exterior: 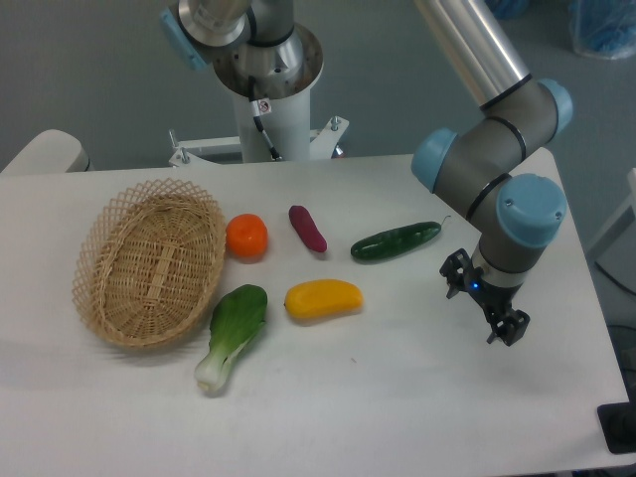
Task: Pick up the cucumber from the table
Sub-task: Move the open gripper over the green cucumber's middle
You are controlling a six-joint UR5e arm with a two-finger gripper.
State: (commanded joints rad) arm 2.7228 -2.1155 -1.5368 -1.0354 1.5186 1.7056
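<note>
The cucumber lies flat on the white counter, right of the purple eggplant-like piece and up-right of the yellow fruit. The tool hangs to the cucumber's right and a little nearer the camera, close but apart from it, with its fingers spread and nothing between them. Farther left sit an orange, a bok choy and a wicker basket.
</note>
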